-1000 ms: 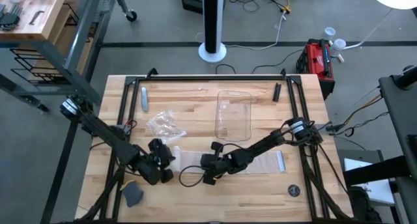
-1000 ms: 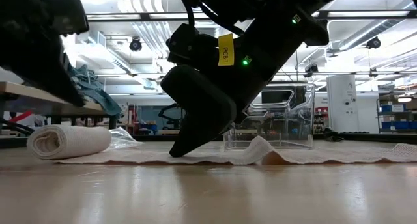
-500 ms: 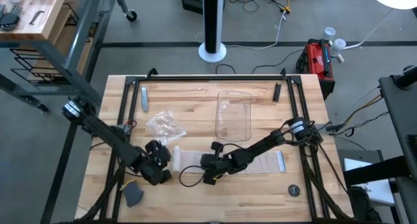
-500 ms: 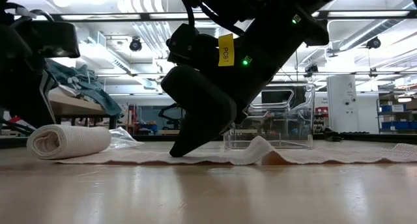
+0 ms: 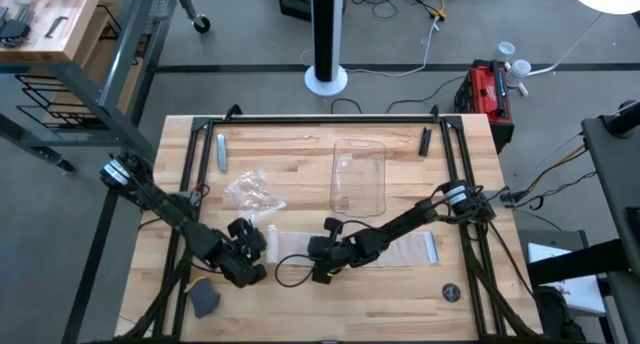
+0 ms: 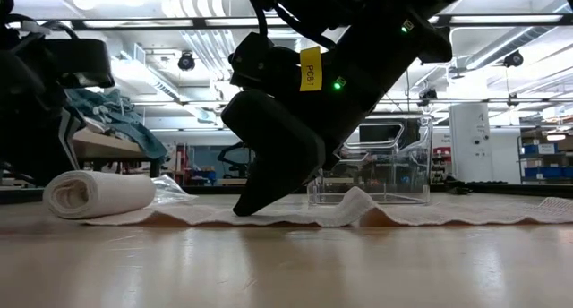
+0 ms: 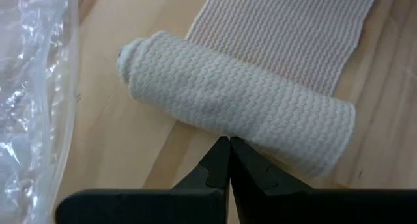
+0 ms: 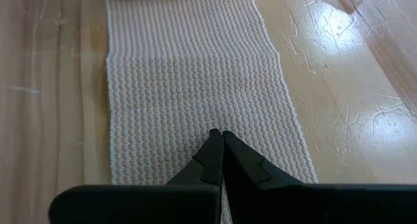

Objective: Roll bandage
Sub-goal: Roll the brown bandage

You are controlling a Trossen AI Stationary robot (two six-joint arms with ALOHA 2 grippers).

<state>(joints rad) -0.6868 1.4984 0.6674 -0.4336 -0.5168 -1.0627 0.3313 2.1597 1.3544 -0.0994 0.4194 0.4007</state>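
Observation:
The bandage lies near the table's front, partly rolled. Its roll (image 5: 269, 240) (image 6: 98, 192) rests on its side at the strip's left end. The flat strip (image 5: 400, 250) runs from there toward the table's right, with a raised wrinkle (image 6: 358, 201) in it. My left gripper (image 7: 228, 140) is shut, just left of the roll. My right gripper (image 8: 223, 134) (image 5: 318, 256) is shut and stands on the flat strip, right of the roll. My left gripper's shut fingertips (image 7: 220, 150) meet the roll's long side (image 7: 225, 123) about midway along it, coming from the table's left and slanting down. The roll lies on the table. My right gripper presses its shut fingertips (image 6: 246, 206) down on the flat strip (image 8: 195, 107), slanting down from the right, along the strip's midline. The strip lies flat on the table under them.
A crinkled clear wrapper (image 5: 250, 192) lies just behind the roll. A clear tray (image 5: 358, 176) stands behind the strip. A grey piece (image 5: 205, 299) sits at the front left, a small disc (image 5: 452, 293) at the front right, and a cable loop (image 5: 290, 274) in front of the strip.
My left gripper has lifted off the top of the roll, drawn back a little toward the table's left and settled against the roll's side. The roll has shifted slightly toward the table's right. My right gripper has kept still on the strip.

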